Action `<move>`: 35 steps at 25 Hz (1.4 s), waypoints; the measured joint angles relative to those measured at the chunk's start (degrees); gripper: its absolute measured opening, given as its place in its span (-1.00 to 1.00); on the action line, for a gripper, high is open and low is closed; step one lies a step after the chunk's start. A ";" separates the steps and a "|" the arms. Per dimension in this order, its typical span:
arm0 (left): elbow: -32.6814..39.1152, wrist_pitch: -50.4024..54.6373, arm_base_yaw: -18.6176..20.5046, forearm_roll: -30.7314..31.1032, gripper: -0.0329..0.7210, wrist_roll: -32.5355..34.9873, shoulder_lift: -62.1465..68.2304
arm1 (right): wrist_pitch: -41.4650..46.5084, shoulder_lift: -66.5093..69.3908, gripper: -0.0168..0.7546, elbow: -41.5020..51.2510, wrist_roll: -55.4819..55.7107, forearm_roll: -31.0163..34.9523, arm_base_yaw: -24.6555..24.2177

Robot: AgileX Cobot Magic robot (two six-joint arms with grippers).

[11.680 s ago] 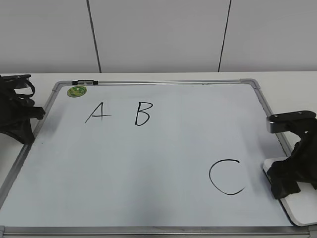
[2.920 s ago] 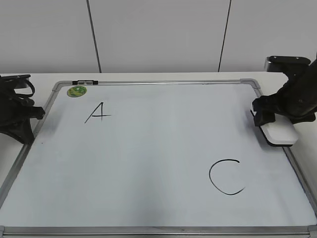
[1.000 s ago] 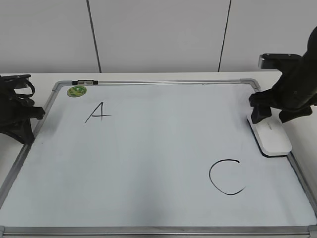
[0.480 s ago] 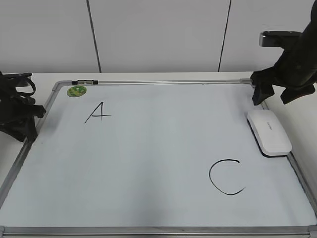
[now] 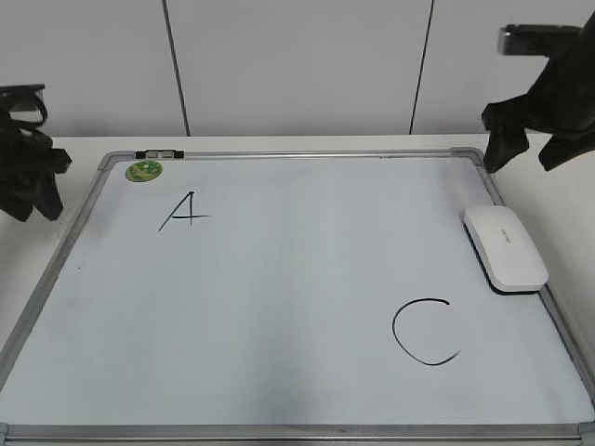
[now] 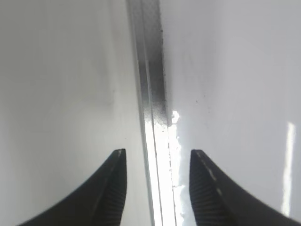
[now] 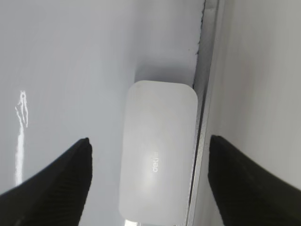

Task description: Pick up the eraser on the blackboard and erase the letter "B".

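The white eraser (image 5: 505,247) lies flat on the blackboard (image 5: 279,307) against its right frame; it also shows in the right wrist view (image 7: 157,150). The letter "B" does not show on the board; only the black "A" (image 5: 183,212) and the larger "C" (image 5: 424,332) are drawn there. My right gripper (image 5: 530,149) is open and empty, raised above and behind the eraser, its fingers (image 7: 149,146) wide apart on either side of it. My left gripper (image 5: 28,181) is open and empty over the board's left frame (image 6: 155,113), fingertips (image 6: 157,153) astride it.
A round green sticker (image 5: 144,170) sits at the board's far left corner, beside a small black-and-silver clip (image 5: 159,153) on the top frame. The board lies on a white table (image 5: 558,195) with a white panelled wall (image 5: 297,65) behind.
The "B" was wiped off. My right gripper set the eraser down by the right frame, opened and rose away. My left arm lifted a little.
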 joint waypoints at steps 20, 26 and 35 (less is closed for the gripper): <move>1.50 13.12 0.00 0.42 0.17 -1.77 -28.00 | 14.53 -23.56 0.57 -0.21 -0.22 0.00 0.00; 7.29 13.75 0.00 0.55 0.19 -2.34 -38.58 | 15.31 -31.20 0.57 -0.21 -0.22 0.82 0.00; 21.65 13.98 0.00 0.35 0.20 -3.49 -57.56 | 15.83 -46.37 0.56 8.17 -0.30 5.10 0.00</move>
